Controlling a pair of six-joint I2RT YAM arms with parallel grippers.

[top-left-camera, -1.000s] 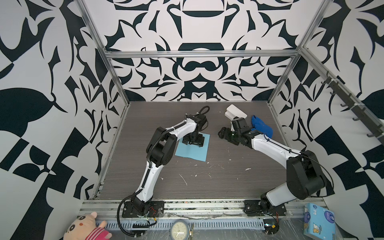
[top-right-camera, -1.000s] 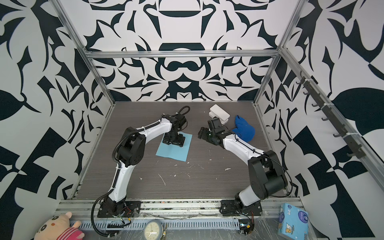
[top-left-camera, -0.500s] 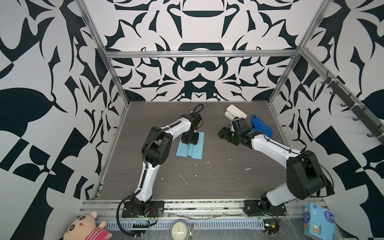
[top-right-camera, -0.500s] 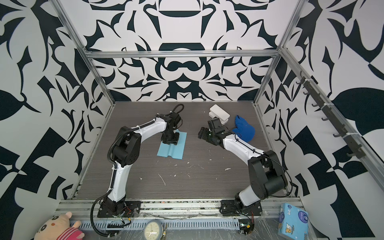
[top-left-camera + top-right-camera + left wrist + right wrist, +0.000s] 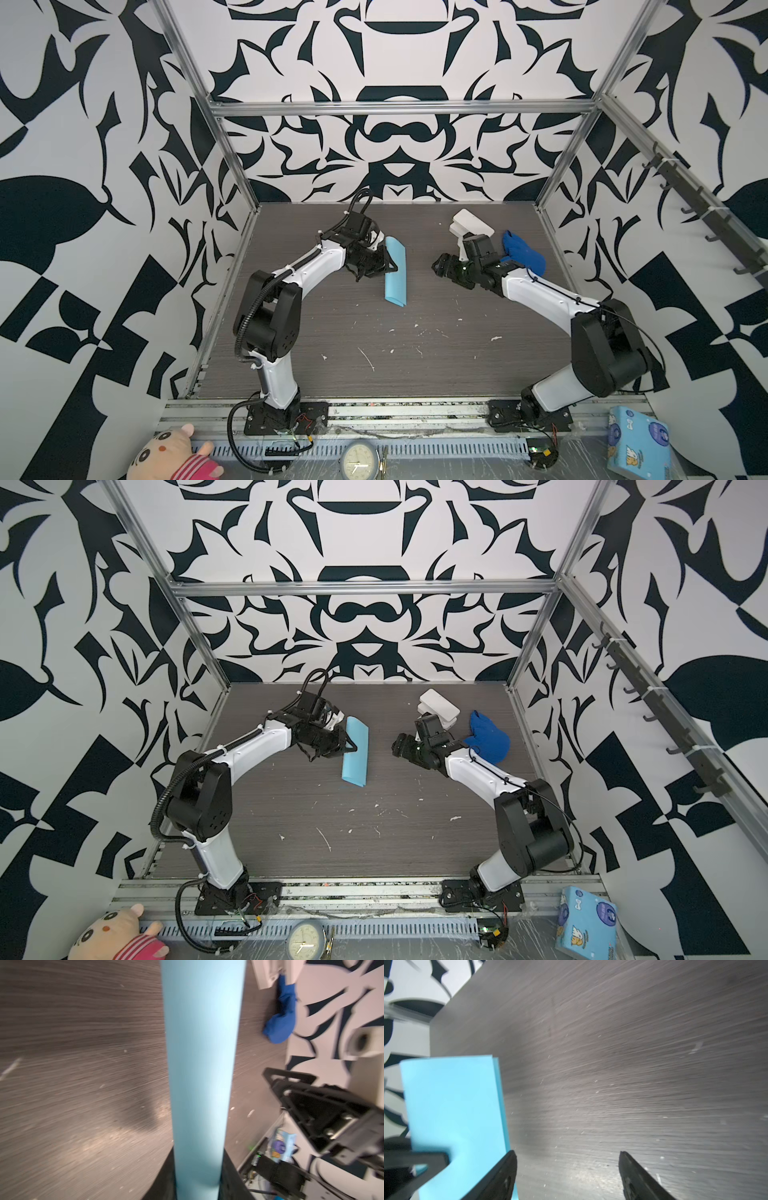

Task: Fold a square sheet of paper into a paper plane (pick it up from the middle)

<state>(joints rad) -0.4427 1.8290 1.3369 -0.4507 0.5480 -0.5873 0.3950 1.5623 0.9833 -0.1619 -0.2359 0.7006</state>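
The square sheet of paper (image 5: 395, 289) is plain light blue, unmarked. The bench (image 5: 415, 365) beneath it is dark grey-brown woodgrain flecked with white. Right of the sheet lie a royal-blue cloth (image 5: 523, 254) and a white block (image 5: 471, 224). The left arm (image 5: 316, 268) and right arm (image 5: 540, 291) are white with black joints. The walls (image 5: 395, 62) carry bold black-on-white leaf shapes.

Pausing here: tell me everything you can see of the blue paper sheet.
The square sheet of paper is plain, matte light blue, unmarked. It is bent double into a long narrow strip, its two free edges almost aligned, no sharp crease visible. The left gripper pinches it mid-length; it seems raised above the table, casting a shadow.
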